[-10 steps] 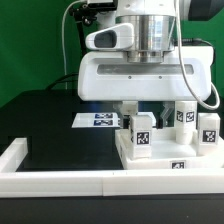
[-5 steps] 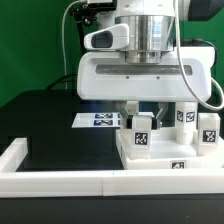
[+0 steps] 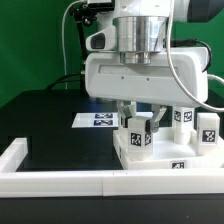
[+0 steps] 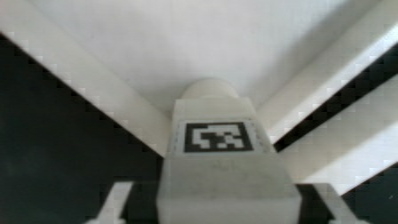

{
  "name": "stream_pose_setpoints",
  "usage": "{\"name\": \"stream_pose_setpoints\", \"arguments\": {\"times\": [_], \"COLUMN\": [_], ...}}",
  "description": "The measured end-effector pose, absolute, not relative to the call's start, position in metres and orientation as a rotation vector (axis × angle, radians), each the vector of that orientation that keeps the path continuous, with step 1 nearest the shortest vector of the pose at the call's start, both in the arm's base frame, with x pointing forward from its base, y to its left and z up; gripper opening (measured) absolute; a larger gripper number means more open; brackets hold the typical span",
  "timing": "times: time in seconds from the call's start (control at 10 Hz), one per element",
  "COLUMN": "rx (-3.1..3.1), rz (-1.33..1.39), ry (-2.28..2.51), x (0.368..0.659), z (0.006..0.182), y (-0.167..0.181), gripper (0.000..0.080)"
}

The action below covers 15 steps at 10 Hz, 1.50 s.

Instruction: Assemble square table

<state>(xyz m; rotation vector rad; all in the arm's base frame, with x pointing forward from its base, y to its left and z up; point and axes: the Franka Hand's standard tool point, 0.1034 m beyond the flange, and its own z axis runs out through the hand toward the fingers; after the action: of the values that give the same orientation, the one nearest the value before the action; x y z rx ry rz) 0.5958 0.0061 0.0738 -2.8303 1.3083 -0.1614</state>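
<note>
Now, in the exterior view, the arm's white head has turned in place compared with a second ago, while the gripper [image 3: 141,118] stays low over the square table [image 3: 165,155]. Its fingers are closed on a leg [image 3: 141,132] standing upright on the slab; two more legs [image 3: 184,115] stand toward the view's right, one behind and one at the front. The marker board [image 3: 101,120] lies flat on the black surface beyond.

Seen from the wrist view, the tagged leg [image 4: 221,135] sits between the fingers [image 4: 121,203], gripped at both sides. The turn of the wrist suggests the leg is being screwed into the slab.
</note>
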Motion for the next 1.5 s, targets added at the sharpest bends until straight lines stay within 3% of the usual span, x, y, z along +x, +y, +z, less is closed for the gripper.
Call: {"name": "stream_pose_setpoints", "arguments": {"times": [0.4,0.7,0.8,0.9,1.5], "rx": [-2.498,-2.456,-2.488,-2.524,-2.995], "rz": [-0.152,-0.147,-0.149,-0.15,-0.168], "ry": [1.852,1.896,1.856,1.808,0.898], "x": [0.5952,0.5952,0.595,0.5934,0.5897], "z": [0.0739,0.0738,0.0737,0.0731,0.0727], "y": [0.0059,0.0059,0.0057,0.0052,0.0093], "gripper": [0.029,0.03,0.0491,0.061,0.0649]}}
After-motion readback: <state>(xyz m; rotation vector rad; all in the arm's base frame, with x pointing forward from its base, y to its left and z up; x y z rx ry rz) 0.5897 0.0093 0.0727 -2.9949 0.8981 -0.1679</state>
